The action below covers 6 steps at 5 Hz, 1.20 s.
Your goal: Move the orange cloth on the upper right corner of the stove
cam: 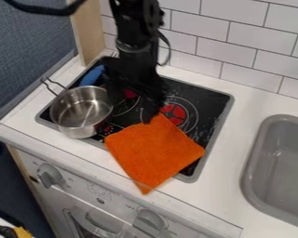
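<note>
The black gripper (pixel 152 111) hangs over the middle of the stove, its tip at the top corner of the orange cloth (pixel 152 151). Spread out flat, the cloth covers the lower right part of the black stove top (pixel 213 104), and one corner reaches the counter's front edge. Whether the gripper holds the cloth cannot be told. The stove's upper right corner is bare, beside a red burner mark.
A metal pot (pixel 82 111) with a wire handle sits on the stove's left side. Behind it lies a blue object (pixel 92 76). A grey sink (pixel 254 162) is at the right, and a white tiled wall (pixel 239 44) stands behind the stove.
</note>
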### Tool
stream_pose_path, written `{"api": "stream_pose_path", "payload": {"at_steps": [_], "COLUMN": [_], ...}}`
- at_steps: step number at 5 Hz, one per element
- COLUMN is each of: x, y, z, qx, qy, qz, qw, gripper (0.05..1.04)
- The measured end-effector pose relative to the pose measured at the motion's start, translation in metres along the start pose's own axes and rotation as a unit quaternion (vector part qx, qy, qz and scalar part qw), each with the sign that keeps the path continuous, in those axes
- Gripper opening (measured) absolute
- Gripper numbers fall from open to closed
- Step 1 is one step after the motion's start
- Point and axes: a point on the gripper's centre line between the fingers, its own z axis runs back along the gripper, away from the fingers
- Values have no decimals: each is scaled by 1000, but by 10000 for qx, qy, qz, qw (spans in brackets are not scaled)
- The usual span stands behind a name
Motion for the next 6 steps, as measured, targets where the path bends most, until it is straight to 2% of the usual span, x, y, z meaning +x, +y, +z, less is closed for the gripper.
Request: {"api": "stream_pose_path", "payload": {"at_steps": [2, 4, 6], "x": [-6, 1, 57], "y": [-40, -48, -55], "z": [-47, -56, -56], "qx": [-369, -309, -570], "qy": [408, 394, 108], "qz": [-402, -517, -192], "qw": [9977, 9974, 9981], "gripper": [999, 1001, 1001]}}
